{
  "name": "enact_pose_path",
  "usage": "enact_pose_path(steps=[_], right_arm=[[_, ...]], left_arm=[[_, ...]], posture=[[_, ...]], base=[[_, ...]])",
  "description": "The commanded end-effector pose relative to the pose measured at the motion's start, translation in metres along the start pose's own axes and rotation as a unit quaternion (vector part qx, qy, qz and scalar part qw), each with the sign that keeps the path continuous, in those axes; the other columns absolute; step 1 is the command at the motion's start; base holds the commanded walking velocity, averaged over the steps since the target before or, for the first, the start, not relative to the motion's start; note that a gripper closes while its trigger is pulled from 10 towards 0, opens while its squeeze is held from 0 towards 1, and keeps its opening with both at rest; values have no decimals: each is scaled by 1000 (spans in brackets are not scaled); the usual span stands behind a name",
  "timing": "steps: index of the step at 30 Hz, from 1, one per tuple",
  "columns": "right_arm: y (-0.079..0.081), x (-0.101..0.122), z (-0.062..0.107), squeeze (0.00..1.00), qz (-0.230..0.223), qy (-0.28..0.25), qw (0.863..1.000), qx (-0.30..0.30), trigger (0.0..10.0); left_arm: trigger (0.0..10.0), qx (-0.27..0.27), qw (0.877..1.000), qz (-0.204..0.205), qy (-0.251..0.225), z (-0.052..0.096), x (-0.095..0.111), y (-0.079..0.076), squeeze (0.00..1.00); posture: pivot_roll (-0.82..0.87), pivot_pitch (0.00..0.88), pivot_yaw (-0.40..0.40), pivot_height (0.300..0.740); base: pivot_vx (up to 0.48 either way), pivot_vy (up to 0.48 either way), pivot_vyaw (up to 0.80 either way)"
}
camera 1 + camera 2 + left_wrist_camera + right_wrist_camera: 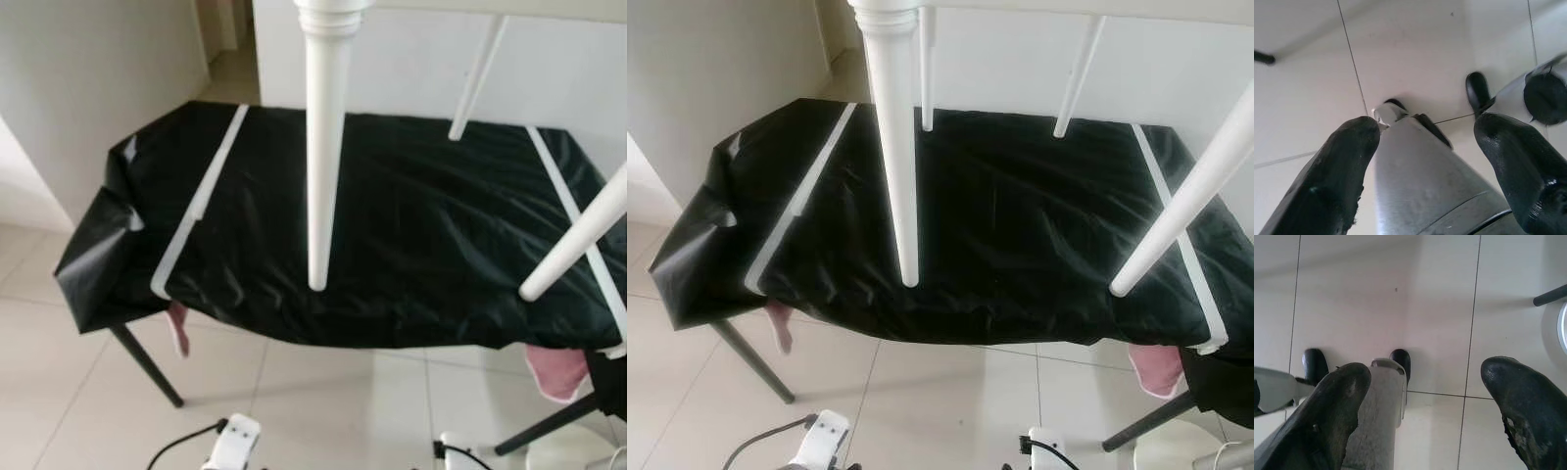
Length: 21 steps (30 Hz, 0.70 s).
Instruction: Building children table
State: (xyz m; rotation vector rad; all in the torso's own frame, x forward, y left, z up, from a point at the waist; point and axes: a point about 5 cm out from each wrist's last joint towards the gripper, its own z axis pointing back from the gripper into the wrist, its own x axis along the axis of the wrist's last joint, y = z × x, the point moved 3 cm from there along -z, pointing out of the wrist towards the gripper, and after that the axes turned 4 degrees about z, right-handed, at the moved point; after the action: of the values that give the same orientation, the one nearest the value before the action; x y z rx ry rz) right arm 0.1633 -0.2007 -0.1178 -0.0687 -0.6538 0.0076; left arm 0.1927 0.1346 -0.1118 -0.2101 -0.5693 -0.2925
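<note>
The white children table [1038, 8] is held upright above the black-covered worktop [421, 225], legs [323, 147] hanging toward its front edge, presumably for assembly. Both grippers, left [1425, 147] and right [1420, 396], are spread empty over the floor.

A worktop [127, 333] on thin dark legs stands over pale floor tiles [59, 392]. A black plastic sheet [431, 235] covers its whole top and hangs crumpled over the near left corner. Two white strips cross the sheet from far edge to near edge, one on the left side [201, 196] and one on the right side [568, 211] (the right one runs to the near corner). A pink cloth [178, 328] pokes out from under the sheet near the left leg, and another pink piece [554, 372] hangs below the near right corner. A grey wall [88, 88] rises at the left, and a white wall [411, 69] stands behind the worktop.
</note>
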Motion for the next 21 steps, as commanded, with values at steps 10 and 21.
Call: enact_pose_path(steps=[10, 21], right_arm=[[7, -4, -1, 0, 33, 20, 999, 17, 10000], [8, -5, -1, 0, 44, 24, 999, 16, 10000]], left_arm=[[10000, 60, 998, 12, 18, -1, -9, 3, 0], [10000, 41, 999, 4, 30, -1, -12, -1, 0]], posture=[[23, 0, -42, 740], [10, 0, -33, 740]], base=[[0, 0, 0], [0, 0, 0]])
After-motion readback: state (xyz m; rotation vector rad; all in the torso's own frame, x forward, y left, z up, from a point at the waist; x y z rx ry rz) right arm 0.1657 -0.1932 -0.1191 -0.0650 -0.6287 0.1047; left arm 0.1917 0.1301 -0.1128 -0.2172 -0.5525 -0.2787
